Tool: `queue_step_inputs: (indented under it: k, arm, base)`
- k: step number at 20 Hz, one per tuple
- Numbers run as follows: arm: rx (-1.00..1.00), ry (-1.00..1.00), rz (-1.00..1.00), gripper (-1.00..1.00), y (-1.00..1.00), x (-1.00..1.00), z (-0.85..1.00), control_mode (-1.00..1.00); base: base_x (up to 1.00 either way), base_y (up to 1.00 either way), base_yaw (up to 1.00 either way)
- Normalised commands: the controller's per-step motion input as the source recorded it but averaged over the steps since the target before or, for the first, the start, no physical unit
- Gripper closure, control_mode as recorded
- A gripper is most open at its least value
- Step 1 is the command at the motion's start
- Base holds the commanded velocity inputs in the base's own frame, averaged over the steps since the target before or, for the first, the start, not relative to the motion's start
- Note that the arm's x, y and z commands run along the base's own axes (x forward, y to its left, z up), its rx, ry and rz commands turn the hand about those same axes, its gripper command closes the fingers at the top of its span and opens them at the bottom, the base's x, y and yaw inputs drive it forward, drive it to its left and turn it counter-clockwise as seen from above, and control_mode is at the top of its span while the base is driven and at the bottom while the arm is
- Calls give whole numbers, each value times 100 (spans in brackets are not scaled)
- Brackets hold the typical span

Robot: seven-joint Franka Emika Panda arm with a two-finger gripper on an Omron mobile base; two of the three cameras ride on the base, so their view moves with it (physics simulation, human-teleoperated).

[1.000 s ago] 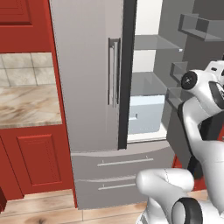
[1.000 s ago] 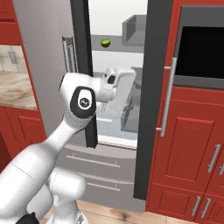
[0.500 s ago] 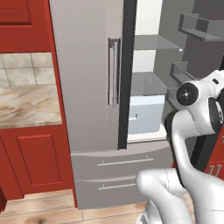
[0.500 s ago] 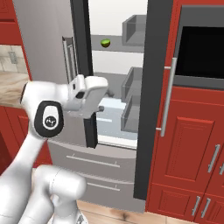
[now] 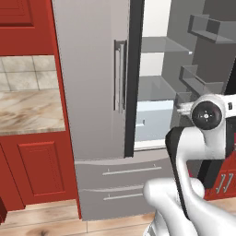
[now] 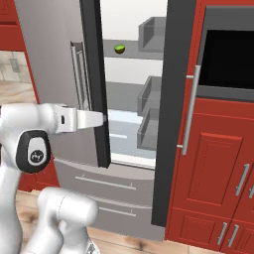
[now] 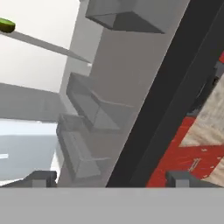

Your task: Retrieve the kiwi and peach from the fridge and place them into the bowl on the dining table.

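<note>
We see the arm folded low in front of the fridge [image 6: 59,74], its forearm reaching level toward the open right half. The gripper [image 7: 111,177] is spread wide and holds nothing (its two tips sit far apart in the hand view). The kiwi [image 6: 119,48] rests on an upper glass shelf [image 6: 134,53], far inside, well apart from the hand.

kiwi [image 6: 119,48] bright green | fridge [image 5: 92,83] silver-grey | cabinets [image 6: 218,163] red
</note>
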Motion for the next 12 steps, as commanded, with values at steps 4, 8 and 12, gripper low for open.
queue_step_inputs:
  k: [4,8,12]
  arm:
    - [59,-7,11,-100,62,-18,0,-100]
    - [38,2,26,-100,78,-4,12,-100]
    - [8,2,30,-100,92,0,9,-100]
  base:
    - [0,0,0]
    - [0,0,0]
    - [0,0,0]
